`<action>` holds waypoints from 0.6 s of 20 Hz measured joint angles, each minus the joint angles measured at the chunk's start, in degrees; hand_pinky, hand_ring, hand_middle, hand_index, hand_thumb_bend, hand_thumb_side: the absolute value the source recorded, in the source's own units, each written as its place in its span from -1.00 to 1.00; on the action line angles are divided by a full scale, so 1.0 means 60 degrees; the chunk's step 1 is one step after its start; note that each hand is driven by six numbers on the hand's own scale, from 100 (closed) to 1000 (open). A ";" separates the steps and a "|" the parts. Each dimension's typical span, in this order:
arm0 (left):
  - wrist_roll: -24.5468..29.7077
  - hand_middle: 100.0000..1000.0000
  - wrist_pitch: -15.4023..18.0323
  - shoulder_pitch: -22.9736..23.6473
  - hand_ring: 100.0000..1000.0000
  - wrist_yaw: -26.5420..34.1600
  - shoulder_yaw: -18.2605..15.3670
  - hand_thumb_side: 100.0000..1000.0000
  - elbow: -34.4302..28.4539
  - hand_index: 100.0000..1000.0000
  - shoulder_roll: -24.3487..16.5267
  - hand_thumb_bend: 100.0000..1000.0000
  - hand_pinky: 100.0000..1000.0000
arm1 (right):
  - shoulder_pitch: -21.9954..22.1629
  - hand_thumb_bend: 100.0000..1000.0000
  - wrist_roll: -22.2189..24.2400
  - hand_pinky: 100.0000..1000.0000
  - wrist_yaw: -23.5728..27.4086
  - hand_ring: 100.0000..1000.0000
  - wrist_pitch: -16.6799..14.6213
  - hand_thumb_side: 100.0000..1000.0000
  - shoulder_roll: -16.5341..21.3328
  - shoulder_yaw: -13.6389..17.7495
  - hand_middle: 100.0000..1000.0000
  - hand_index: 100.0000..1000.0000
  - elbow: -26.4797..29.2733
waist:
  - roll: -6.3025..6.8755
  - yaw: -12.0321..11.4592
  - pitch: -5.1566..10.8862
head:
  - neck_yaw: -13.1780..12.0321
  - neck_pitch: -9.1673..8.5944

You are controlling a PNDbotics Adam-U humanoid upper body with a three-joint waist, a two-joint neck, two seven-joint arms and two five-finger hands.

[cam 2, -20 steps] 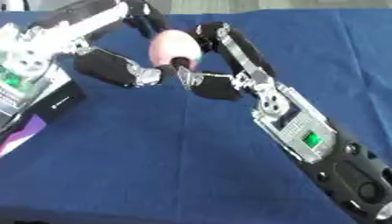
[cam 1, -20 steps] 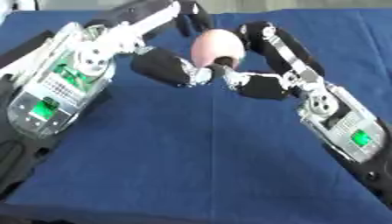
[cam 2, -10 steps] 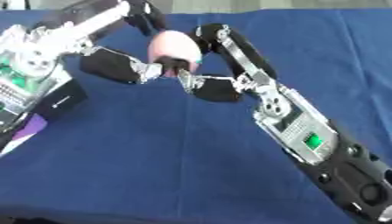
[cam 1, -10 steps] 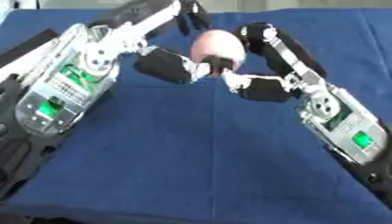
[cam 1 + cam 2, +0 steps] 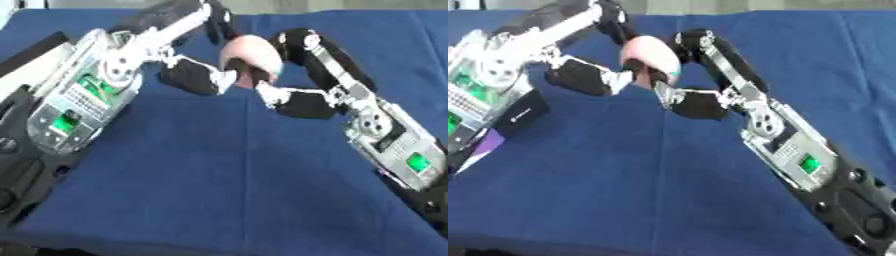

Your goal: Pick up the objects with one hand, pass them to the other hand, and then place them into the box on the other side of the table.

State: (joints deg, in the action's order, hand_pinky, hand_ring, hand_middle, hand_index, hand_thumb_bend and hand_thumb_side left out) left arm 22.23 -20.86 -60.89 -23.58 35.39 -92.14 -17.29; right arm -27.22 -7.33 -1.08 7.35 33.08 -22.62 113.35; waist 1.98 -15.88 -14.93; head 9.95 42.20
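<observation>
1. Closest to the camera it's just bare blue cloth on the worktop [image 5: 219, 190], with both forearms running in from about 8 and 4 o'clock.
2. Over at 9 o'clock a black box [image 5: 522, 112] sits at the worktop edge, partly behind the left arm.
3. Further up, around 12 o'clock, both hands meet on a pale pink rounded object [image 5: 254, 57], held up off the cloth.
4. Left hand [image 5: 197, 77] has its fingers curled round the object's left side and underside, so it's grasping it.
5. Right hand [image 5: 293, 100] is curled on the right side of the same object, thumb below and fingers over the top, so it's also grasping it.
</observation>
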 measured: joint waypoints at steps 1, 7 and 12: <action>0.0056 0.08 0.0056 0.0004 0.19 0.0110 0.0017 -0.83 0.0006 -0.10 0.0022 -1.00 0.63 | 0.0002 -1.00 0.0002 0.30 -0.0019 0.29 0.0003 -1.00 0.0000 0.0000 -0.14 -0.06 0.0000 | 0.0001 0.0001 0.0000 | 0.0000 0.0000; 0.0265 -0.09 0.0313 0.0054 0.10 0.0633 0.0022 -0.88 0.0012 -0.34 0.0038 -1.00 0.58 | 0.0010 -1.00 -0.0055 0.30 -0.0077 0.32 0.0111 -1.00 0.0000 0.0001 -0.08 0.01 0.0000 | 0.0006 0.0013 -0.0001 | 0.0028 0.0000; 0.0168 -0.17 0.0421 0.0054 0.05 0.0517 0.0024 -0.93 0.0011 -0.40 0.0038 -1.00 0.53 | 0.0014 -1.00 -0.0057 0.31 -0.0161 0.38 0.0259 -1.00 0.0000 0.0001 0.08 0.20 0.0001 | 0.0011 0.0013 -0.0001 | 0.0035 0.0000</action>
State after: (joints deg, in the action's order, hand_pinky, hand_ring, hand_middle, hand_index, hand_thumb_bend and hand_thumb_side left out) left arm 23.24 -18.34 -60.57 -20.47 35.53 -92.08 -17.06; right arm -27.14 -7.68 -2.05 8.90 33.08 -22.62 113.36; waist 2.05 -15.80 -14.94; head 10.16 42.20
